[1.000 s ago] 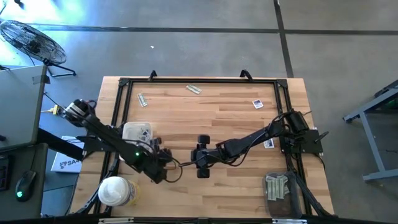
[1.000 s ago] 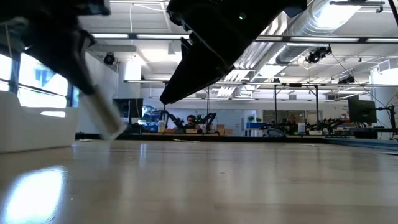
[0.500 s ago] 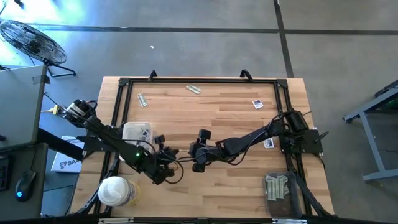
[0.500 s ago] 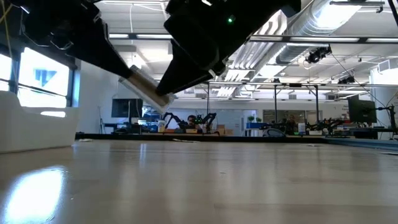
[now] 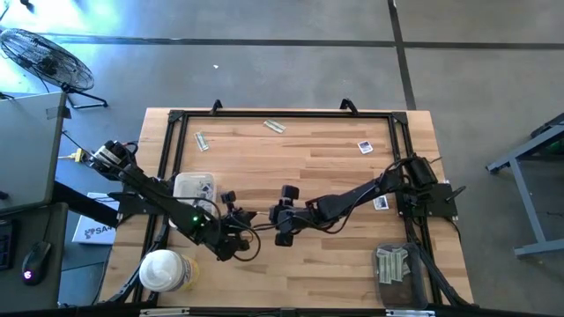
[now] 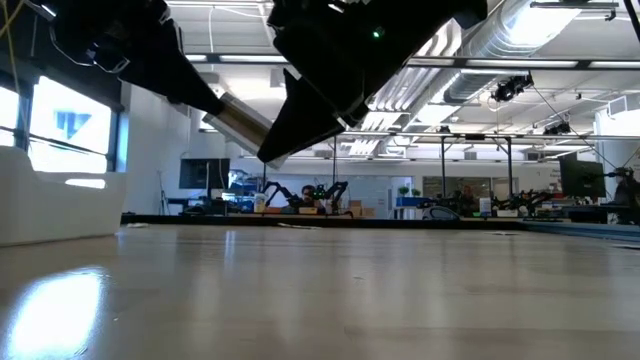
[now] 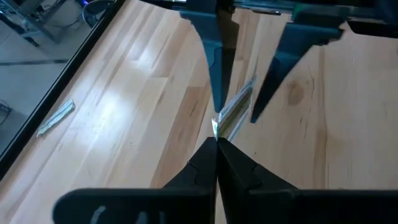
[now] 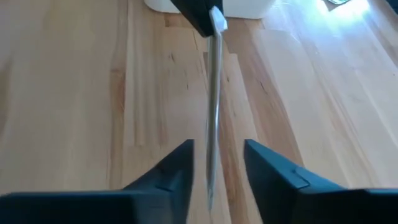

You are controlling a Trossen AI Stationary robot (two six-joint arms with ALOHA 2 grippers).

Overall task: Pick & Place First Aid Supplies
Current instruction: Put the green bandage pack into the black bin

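Presently, a narrow pale grey-green strip packet (image 7: 235, 111) is pinched at one end by the left tool (image 7: 216, 144), whose dark fingers are pressed together on it, above the light wooden surface (image 5: 308, 158) and just beside the white rectangular tray (image 5: 194, 187). The strip is held clear of the wood, tilted, as seen in the low view (image 6: 238, 118). The right tool (image 8: 214, 163) is placed around the strip's free end (image 8: 213, 106), its fingers spread with one on each side; no contact with the strip can be made out. The two tools meet near the middle of the surface, to the right of the tray in the high view, the left tool (image 5: 236, 217) nearer the tray and the right tool (image 5: 280, 214) farther from it.

Other packets lie well apart from the tray: a square white one with dark print (image 5: 364, 147) and further strips (image 5: 275, 126) toward the far edge. A large round white-lidded tub (image 5: 162, 269) stands near the tray at the near left corner.
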